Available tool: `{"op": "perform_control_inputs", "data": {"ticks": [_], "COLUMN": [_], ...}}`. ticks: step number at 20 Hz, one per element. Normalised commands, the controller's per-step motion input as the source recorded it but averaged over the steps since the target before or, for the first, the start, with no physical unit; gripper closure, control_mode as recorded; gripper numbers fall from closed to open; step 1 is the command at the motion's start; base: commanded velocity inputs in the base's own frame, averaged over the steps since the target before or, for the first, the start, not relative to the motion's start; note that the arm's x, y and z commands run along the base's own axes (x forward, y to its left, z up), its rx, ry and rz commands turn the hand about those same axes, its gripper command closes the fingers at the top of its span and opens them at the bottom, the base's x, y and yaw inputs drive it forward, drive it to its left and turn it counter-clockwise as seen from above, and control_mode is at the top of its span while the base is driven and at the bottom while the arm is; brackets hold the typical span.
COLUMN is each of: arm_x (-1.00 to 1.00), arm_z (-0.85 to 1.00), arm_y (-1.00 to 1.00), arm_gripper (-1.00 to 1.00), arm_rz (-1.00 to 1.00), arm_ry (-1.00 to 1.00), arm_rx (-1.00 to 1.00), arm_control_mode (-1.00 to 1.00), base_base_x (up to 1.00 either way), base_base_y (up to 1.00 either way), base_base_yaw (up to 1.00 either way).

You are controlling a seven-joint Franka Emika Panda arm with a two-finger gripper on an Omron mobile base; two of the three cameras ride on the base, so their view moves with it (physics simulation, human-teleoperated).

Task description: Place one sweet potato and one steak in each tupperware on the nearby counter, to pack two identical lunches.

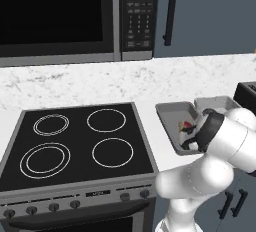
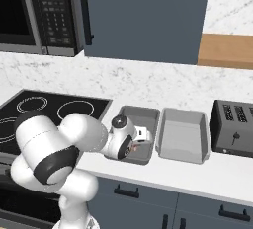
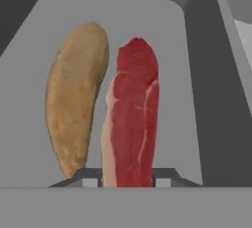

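Steak going down beside the sweet potato in the darker tupperware

In the hand view the sweet potato lies on the tray floor to the left, and the steak stands between the two finger tips, just beside it. The gripper is only narrowly parted around the meat, and you cannot tell whether it still pinches or has just let go. Open the jaws fully, then lift straight up so the tips do not drag the steak or nudge the potato. The arm folds low over the counter edge, wrist bent down into the darker tupperware; the lighter tupperware sits touching it on the right, apparently unfilled.
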Motion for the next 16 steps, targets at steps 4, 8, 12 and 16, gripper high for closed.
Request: {"op": "perform_control_inputs", "data": {"ticks": [4,8,12,16], "arm_x": [0.00,0.00,-0.10,-0.27], "arm_z": [0.00,0.05,0.54,0.97], "arm_y": [0.00,0.00,0.03,0.15], "arm_gripper": [-1.00,-1.00,-1.00,-1.00], "arm_rz": [0.00,0.00,0.00,0.00], "arm_ry": [0.00,0.00,0.00,-0.02], "arm_rx": [0.00,0.00,-0.02,-0.02], "arm_control_mode": [-1.00,-1.00,-1.00,-1.00], "base_base_x": [0.00,0.00,0.00,0.00], "base_base_y": [0.00,0.00,0.00,0.00], "base_base_yaw": [0.00,0.00,0.00,0.00]}}
